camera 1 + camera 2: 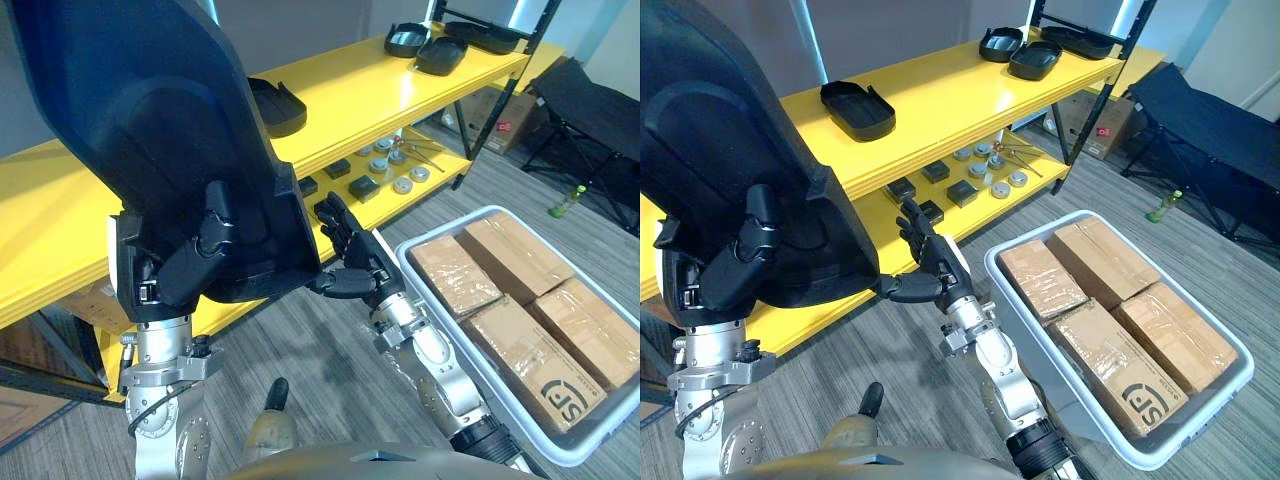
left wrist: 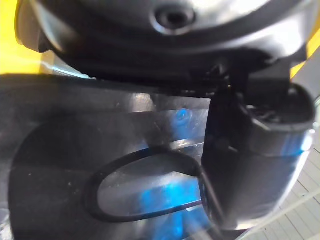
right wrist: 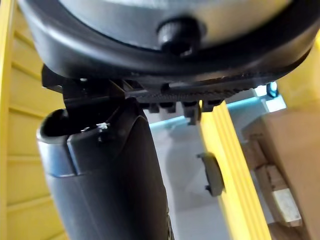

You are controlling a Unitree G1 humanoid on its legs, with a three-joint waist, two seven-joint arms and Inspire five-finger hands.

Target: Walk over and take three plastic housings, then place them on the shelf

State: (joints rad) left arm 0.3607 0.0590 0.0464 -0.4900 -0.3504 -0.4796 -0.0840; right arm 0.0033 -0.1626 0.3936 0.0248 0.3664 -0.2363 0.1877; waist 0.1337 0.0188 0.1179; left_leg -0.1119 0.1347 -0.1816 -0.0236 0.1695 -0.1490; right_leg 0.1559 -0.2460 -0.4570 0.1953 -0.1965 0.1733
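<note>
My left robot hand (image 1: 190,260) has its fingers curled round a big black plastic housing (image 1: 150,130), raised in front of the yellow shelf (image 1: 380,90). My right robot hand (image 1: 355,255) is spread wide, empty, just beside the housing's lower edge.

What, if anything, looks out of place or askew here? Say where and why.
Nothing looks spilled or broken. The left robot hand holds a black housing on end before the yellow shelf, while the other housings lie flat on it. A green bottle sits loose on the floor.
</note>
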